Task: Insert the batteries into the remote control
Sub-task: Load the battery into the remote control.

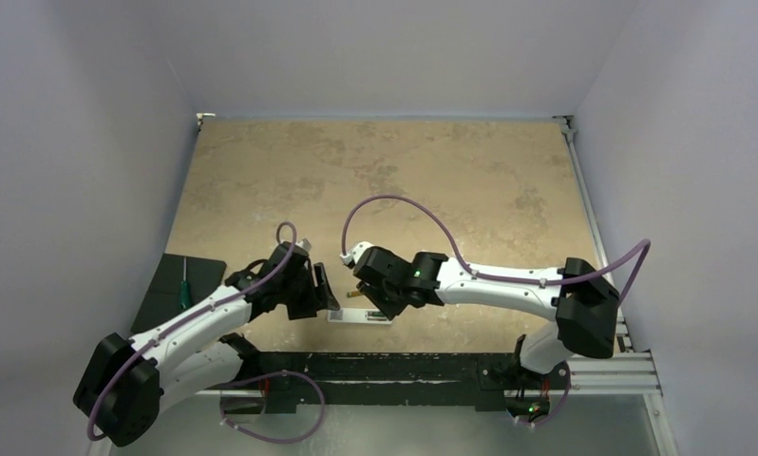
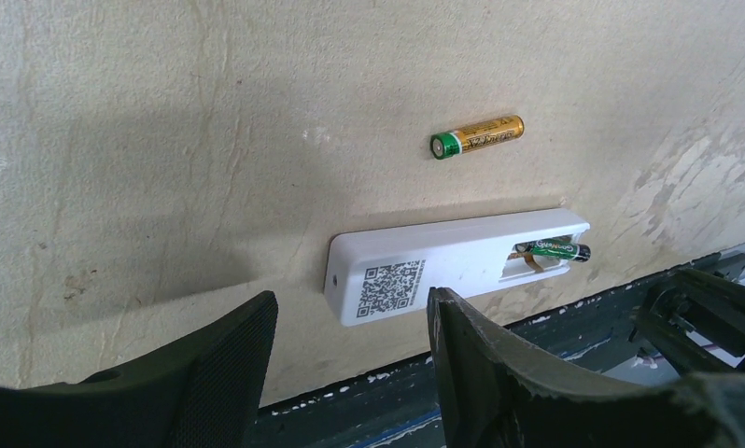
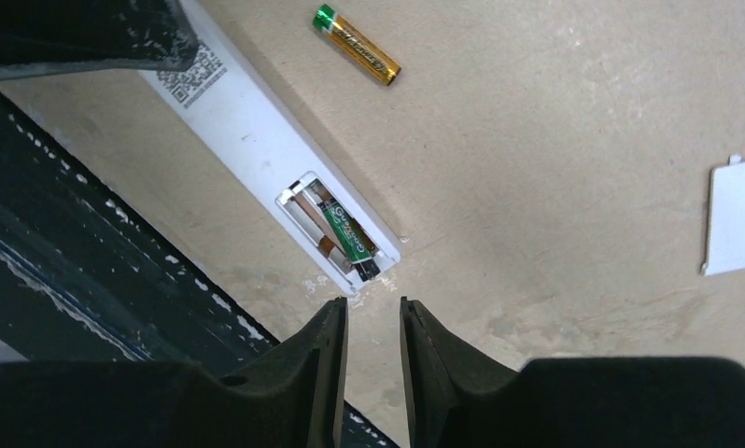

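Both claws held nothing: the left gripper (image 2: pixel 352 303) gaped wide by the label end of the remote (image 2: pixel 443 257), and the right gripper (image 3: pixel 372 308) stood narrow, just short of its recess end. The remote lay back-up along the near edge of the table (image 1: pixel 385 171), the dark battery (image 3: pixel 348 233) in its recess, the gold battery (image 2: pixel 476 136) just beyond. Only the right wrist view showed a white cover (image 3: pixel 733 217), well apart. The mottled tan table ran back to pale walls (image 1: pixel 375 57).

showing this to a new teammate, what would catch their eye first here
The white remote control lies back-up at the near edge of the table, recess open, with the dark green battery in it. The gold battery lies loose beyond it. A white cover lies apart from both.
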Tool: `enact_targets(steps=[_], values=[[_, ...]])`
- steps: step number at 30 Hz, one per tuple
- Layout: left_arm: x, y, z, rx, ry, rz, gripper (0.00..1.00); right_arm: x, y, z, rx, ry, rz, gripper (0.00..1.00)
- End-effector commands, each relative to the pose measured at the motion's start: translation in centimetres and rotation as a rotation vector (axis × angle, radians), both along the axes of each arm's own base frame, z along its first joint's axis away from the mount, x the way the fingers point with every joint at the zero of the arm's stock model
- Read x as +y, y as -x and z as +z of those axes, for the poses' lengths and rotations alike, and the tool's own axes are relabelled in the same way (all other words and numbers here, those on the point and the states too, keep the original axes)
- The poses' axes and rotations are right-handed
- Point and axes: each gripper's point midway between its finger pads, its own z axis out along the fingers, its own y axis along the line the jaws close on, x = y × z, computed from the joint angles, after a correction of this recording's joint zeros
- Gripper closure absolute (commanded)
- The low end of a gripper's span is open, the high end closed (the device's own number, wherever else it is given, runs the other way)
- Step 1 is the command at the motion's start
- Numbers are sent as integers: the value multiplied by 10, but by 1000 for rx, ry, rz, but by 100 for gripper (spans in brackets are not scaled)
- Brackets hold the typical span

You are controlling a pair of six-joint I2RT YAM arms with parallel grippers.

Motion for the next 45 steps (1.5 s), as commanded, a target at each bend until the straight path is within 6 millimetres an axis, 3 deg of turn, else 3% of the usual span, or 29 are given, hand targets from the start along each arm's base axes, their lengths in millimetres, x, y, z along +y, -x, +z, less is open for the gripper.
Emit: enact_targets(steps=[1,6,20,30,45], values=[[-7,-2,-1,-10,26,-25,40,-4,-10,10,-20,-88,-200,66],[-10,-1,-4,-3,35,-44,42,-10,-13,9,30,-149,-321,66],[-14,3,-10,12,57,-76,56,2,-11,4,125,-302,-476,68],[-17,4,-12,19,67,-97,63,-1,-8,-9,166,-312,-552,71],[-19,5,-12,18,75,-101,65,-5,-3,-27,199,-278,-582,73]])
